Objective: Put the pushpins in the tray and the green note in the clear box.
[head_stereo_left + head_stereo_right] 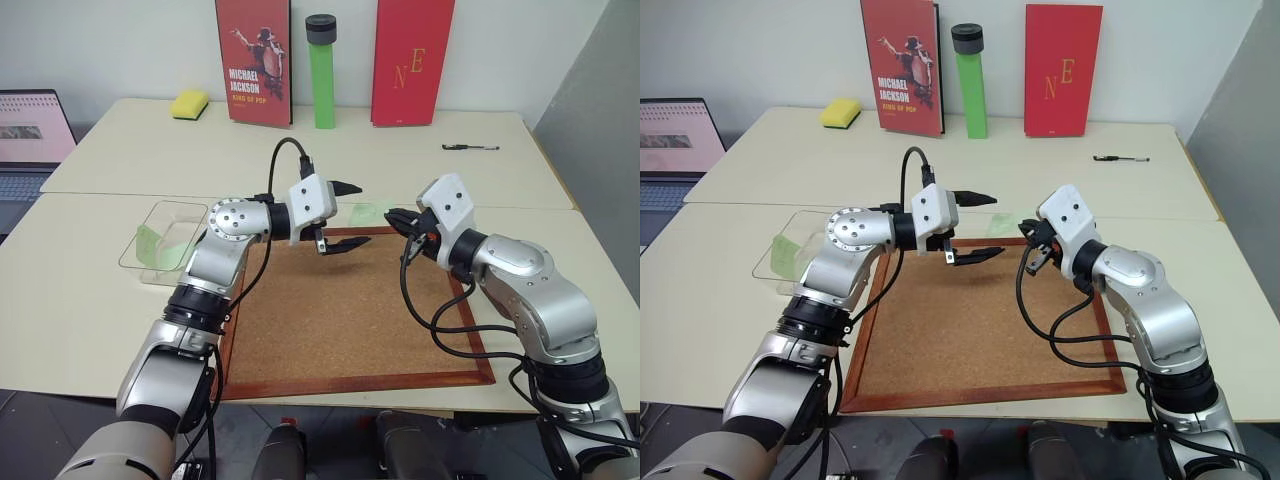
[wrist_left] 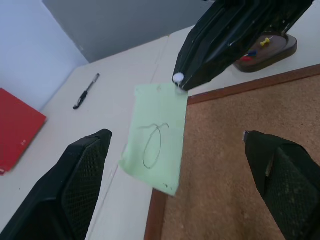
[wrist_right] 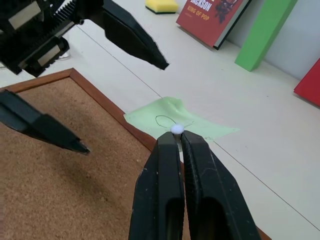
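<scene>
**Note hanging from my right end effector**

While my right end effector point(image 3: 176, 136) is pinching a white-headed pushpin point(image 3: 176, 129) shut between its fingers, the green note point(image 2: 156, 137) is hanging from that pin, just above the cork board's point(image 1: 350, 310) far edge. My left end effector point(image 1: 347, 215) is gaping wide, its fingers flanking the note without touching it. The clear box point(image 1: 160, 240) is sitting on the counter point(image 1: 90, 300) well to my left.
</scene>
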Controlling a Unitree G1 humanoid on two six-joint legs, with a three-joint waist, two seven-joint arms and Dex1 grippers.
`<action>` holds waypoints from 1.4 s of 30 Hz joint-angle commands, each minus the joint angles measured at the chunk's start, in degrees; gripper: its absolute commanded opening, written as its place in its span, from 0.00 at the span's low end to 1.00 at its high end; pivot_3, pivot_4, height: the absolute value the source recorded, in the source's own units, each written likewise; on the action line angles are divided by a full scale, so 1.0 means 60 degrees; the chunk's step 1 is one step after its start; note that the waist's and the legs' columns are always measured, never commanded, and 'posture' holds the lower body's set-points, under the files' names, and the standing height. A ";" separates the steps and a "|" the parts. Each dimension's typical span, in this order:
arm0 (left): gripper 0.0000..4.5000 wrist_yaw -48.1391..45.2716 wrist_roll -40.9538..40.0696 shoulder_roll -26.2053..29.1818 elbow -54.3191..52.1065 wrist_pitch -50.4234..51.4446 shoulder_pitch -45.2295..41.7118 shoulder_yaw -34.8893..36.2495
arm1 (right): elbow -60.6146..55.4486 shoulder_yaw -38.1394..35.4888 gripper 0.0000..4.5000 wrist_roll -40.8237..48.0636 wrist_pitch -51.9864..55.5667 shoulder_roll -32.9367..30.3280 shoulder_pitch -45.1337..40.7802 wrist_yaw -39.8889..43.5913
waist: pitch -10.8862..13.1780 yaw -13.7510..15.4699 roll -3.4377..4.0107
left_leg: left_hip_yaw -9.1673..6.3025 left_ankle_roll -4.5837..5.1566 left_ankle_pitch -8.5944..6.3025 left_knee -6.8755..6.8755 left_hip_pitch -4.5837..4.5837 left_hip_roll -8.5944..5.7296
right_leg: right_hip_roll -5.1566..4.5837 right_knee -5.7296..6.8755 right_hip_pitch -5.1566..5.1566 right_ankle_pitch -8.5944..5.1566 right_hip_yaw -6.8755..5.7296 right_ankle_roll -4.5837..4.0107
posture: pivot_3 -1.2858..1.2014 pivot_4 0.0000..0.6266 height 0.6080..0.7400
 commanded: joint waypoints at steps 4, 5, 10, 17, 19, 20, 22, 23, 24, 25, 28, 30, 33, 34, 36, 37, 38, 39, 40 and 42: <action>1.00 0.1361 0.1227 -0.0903 0.2293 -0.2097 -0.1187 -0.0406 | -0.0561 -0.0285 0.00 0.0434 0.0468 0.0286 -0.0474 -0.0195 | 0.0000 0.0013 0.0000 | -0.0002 0.0001 0.0000 0.0004 0.0001 -0.0003 | 0.0000 0.0006 0.0000 0.0000 -0.0002 0.0000 | 0.52 0.24 1.00; 1.00 0.1433 0.1309 -0.0981 0.2594 -0.2284 -0.1304 -0.0427 | -0.0579 -0.0311 0.00 0.0475 0.0517 0.0321 -0.0490 -0.0230 | 0.0000 0.0015 0.0000 | -0.0002 0.0001 0.0000 0.0004 0.0001 -0.0004 | 0.0001 0.0008 0.0001 0.0000 -0.0001 0.0001 | 0.52 0.24 1.00; 0.82 0.1460 0.1503 -0.1233 0.3734 -0.2961 -0.1713 -0.0498 | -0.0704 -0.0411 0.00 0.0685 0.0767 0.0490 -0.0553 -0.0450 | 0.0000 -0.0025 0.0000 | -0.0001 0.0002 0.0000 0.0000 0.0001 -0.0004 | 0.0001 0.0010 -0.0002 0.0001 0.0001 0.0000 | 0.52 0.24 1.00; 0.50 0.1482 0.1515 -0.1325 0.4535 -0.3074 -0.1960 -0.0328 | -0.0795 -0.0556 0.00 0.0914 0.0964 0.0581 -0.0596 -0.0687 | 0.0000 -0.0013 0.0000 | -0.0004 0.0002 0.0000 0.0003 -0.0002 -0.0007 | 0.0000 0.0017 -0.0002 0.0000 0.0000 0.0000 | 0.52 0.24 1.00; 0.43 0.1486 0.1520 -0.1332 0.4680 -0.3025 -0.1991 -0.0320 | -0.0804 -0.0603 0.00 0.0968 0.0995 0.0593 -0.0604 -0.0727 | 0.0000 -0.0013 0.0000 | -0.0004 0.0001 0.0000 0.0003 0.0000 -0.0007 | 0.0000 0.0020 -0.0002 0.0000 -0.0001 0.0000 | 0.52 0.24 1.00; 0.37 0.1482 0.1521 -0.1336 0.4742 -0.3015 -0.2001 -0.0320 | -0.0808 -0.0623 0.00 0.0988 0.1007 0.0600 -0.0608 -0.0743 | 0.0000 -0.0014 0.0000 | -0.0004 0.0002 0.0000 0.0003 0.0000 -0.0007 | 0.0000 0.0021 -0.0002 0.0001 -0.0001 0.0000 | 0.52 0.24 1.00; 0.28 0.1489 0.1538 -0.1337 0.4839 -0.3027 -0.2015 -0.0325 | -0.0810 -0.0657 0.00 0.1029 0.1025 0.0627 -0.0615 -0.0774 | 0.0000 -0.0017 0.0000 | -0.0004 0.0002 0.0000 0.0003 0.0001 -0.0007 | 0.0000 0.0023 -0.0002 0.0000 -0.0001 0.0000 | 0.52 0.24 1.00; 0.24 0.1496 0.1540 -0.1340 0.4870 -0.3031 -0.2020 -0.0322 | -0.0810 -0.0667 0.00 0.1052 0.1030 0.0638 -0.0617 -0.0791 | 0.0000 -0.0018 0.0000 | -0.0004 0.0002 0.0000 0.0002 0.0002 -0.0007 | 0.0000 0.0024 -0.0002 0.0000 -0.0001 0.0000 | 0.52 0.24 1.00; 0.19 0.1495 0.1523 -0.1353 0.4894 -0.3014 -0.2022 -0.0309 | -0.0809 -0.0676 0.00 0.1077 0.1037 0.0654 -0.0621 -0.0811 | 0.0000 -0.0017 0.0000 | -0.0005 0.0002 0.0000 0.0002 0.0002 -0.0007 | 0.0000 0.0024 -0.0002 0.0000 -0.0001 0.0000 | 0.52 0.24 1.00; 0.13 0.1489 0.1500 -0.1367 0.4912 -0.2992 -0.2022 -0.0293 | -0.0808 -0.0683 0.00 0.1107 0.1044 0.0670 -0.0624 -0.0833 | 0.0000 -0.0016 0.0000 | -0.0005 0.0002 0.0000 0.0003 0.0001 -0.0006 | 0.0000 0.0025 -0.0002 0.0001 -0.0001 0.0000 | 0.52 0.24 1.00; 0.02 0.1489 0.1455 -0.1400 0.4946 -0.2973 -0.2018 -0.0262 | -0.0802 -0.0690 0.00 0.1178 0.1049 0.0705 -0.0628 -0.0915 | 0.0000 -0.0016 0.0000 | -0.0005 0.0002 0.0000 0.0004 0.0001 -0.0007 | 0.0000 0.0025 -0.0002 0.0001 -0.0001 0.0000 | 0.52 0.24 1.00; 0.00 0.1439 0.1373 -0.1429 0.4969 -0.2918 -0.2022 -0.0211 | -0.0778 -0.0692 0.00 0.1221 0.1052 0.0731 -0.0652 -0.0981 | 0.0000 -0.0016 0.0000 | -0.0005 0.0002 0.0000 0.0004 0.0001 -0.0007 | 0.0000 0.0027 -0.0002 0.0001 -0.0001 -0.0001 | 0.52 0.24 1.00; 0.00 0.1271 0.1187 -0.1500 0.4882 -0.2747 -0.1953 -0.0111 | -0.0778 -0.0717 0.00 0.1234 0.1029 0.0776 -0.0649 -0.1081 | 0.0000 -0.0016 0.0000 | -0.0005 0.0002 0.0000 0.0006 0.0001 -0.0007 | 0.0000 0.0029 -0.0002 0.0001 -0.0001 -0.0001 | 0.52 0.24 1.00; 0.00 0.1239 0.1155 -0.1520 0.4839 -0.2688 -0.1926 -0.0073 | -0.0781 -0.0731 0.00 0.1239 0.1019 0.0796 -0.0644 -0.1119 | 0.0000 -0.0017 0.0000 | -0.0005 0.0002 0.0001 0.0006 0.0001 -0.0007 | 0.0000 0.0030 -0.0002 0.0001 -0.0001 -0.0001 | 0.52 0.24 1.00; 0.00 0.1244 0.1121 -0.1554 0.4760 -0.2581 -0.1882 -0.0004 | -0.0766 -0.0786 0.00 0.1263 0.0991 0.0877 -0.0660 -0.1232 | 0.0000 -0.0017 0.0000 | -0.0005 0.0002 0.0001 0.0006 0.0003 -0.0007 | 0.0000 0.0032 -0.0002 0.0001 -0.0001 -0.0001 | 0.52 0.24 1.00; 0.00 0.1237 0.1092 -0.1568 0.4720 -0.2512 -0.1854 0.0006 | -0.0763 -0.0838 0.00 0.1275 0.0968 0.0929 -0.0677 -0.1301 | 0.0000 -0.0016 0.0000 | -0.0006 0.0002 0.0001 0.0006 0.0003 -0.0007 | 0.0000 0.0034 -0.0002 0.0001 -0.0002 -0.0001 | 0.52 0.24 1.00; 0.00 0.1240 0.1073 -0.1578 0.4687 -0.2474 -0.1827 0.0005 | -0.0763 -0.0893 0.00 0.1284 0.0945 0.0979 -0.0695 -0.1369 | 0.0000 -0.0016 0.0000 | -0.0006 0.0002 0.0001 0.0006 0.0003 -0.0007 | 0.0000 0.0034 -0.0002 0.0001 -0.0002 -0.0001 | 0.52 0.24 1.00; 0.00 0.1244 0.1058 -0.1586 0.4658 -0.2446 -0.1788 0.0004 | -0.0753 -0.0949 0.00 0.1267 0.0908 0.1031 -0.0718 -0.1453 | 0.0000 -0.0017 0.0000 | -0.0006 0.0002 0.0001 0.0007 0.0003 -0.0007 | 0.0000 0.0033 -0.0002 0.0001 -0.0001 -0.0001 | 0.52 0.24 1.00; 0.00 0.1245 0.1047 -0.1589 0.4633 -0.2424 -0.1748 0.0005 | -0.0738 -0.0996 0.00 0.1241 0.0879 0.1083 -0.0738 -0.1537 | 0.0000 -0.0017 0.0000 | -0.0006 0.0002 0.0001 0.0007 0.0003 -0.0007 | 0.0000 0.0034 -0.0002 0.0001 -0.0001 -0.0001 | 0.52 0.24 1.00; 0.00 0.1282 0.1055 -0.1593 0.4573 -0.2371 -0.1657 -0.0005 | -0.0720 -0.1136 0.00 0.1249 0.0873 0.1190 -0.0766 -0.1681 | 0.0000 -0.0016 0.0000 | -0.0006 0.0002 0.0001 0.0007 0.0003 -0.0007 | 0.0000 0.0034 -0.0002 0.0001 -0.0002 -0.0002 | 0.52 0.24 1.00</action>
